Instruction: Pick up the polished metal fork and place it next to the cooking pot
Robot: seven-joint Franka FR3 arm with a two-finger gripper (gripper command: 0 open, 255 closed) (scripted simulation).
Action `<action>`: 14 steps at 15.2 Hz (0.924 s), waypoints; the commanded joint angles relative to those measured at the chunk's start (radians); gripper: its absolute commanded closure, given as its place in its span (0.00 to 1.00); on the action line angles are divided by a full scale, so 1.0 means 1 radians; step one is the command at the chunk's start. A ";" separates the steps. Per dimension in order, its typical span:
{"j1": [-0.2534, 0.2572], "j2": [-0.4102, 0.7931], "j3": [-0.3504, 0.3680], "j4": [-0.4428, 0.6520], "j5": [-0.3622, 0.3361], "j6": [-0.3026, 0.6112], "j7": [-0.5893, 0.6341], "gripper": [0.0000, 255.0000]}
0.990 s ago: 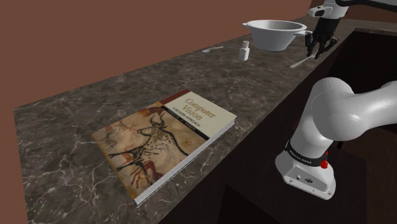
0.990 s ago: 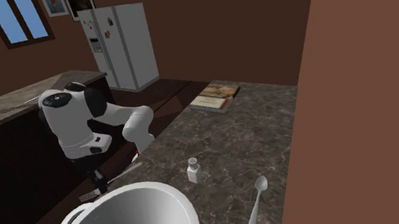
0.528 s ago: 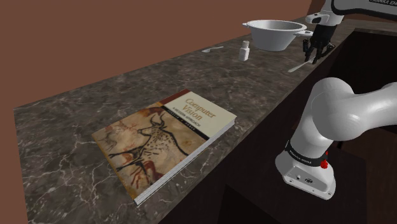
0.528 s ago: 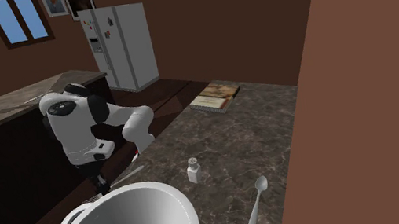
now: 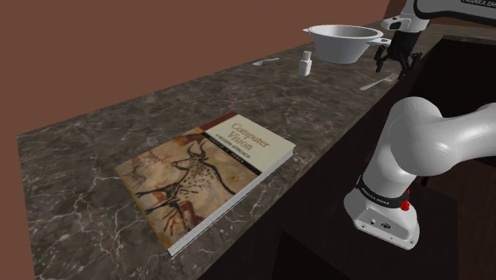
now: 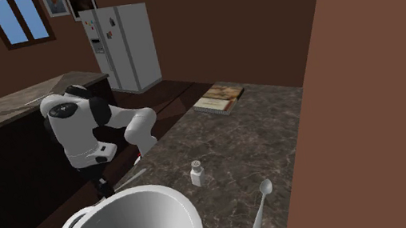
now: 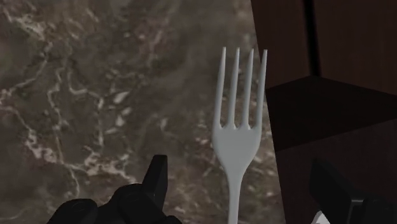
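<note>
One gripper [image 7: 238, 167] (spread wide) straddles the pale fork [image 7: 240, 137].

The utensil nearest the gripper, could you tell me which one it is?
The fork, between the open fingers of the gripper; the spoon lies by the wall.

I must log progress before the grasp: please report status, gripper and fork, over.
Gripper open, above the fork. Fork flat on the counter near its edge, between the fingers, not held. Pot close by, not in the path.
</note>
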 commanded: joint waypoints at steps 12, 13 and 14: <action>0.022 0.043 0.076 0.102 0.069 -0.078 -0.017 0.00; 0.022 0.043 0.076 0.102 0.069 -0.078 -0.017 0.00; 0.022 0.043 0.076 0.102 0.069 -0.078 -0.017 0.00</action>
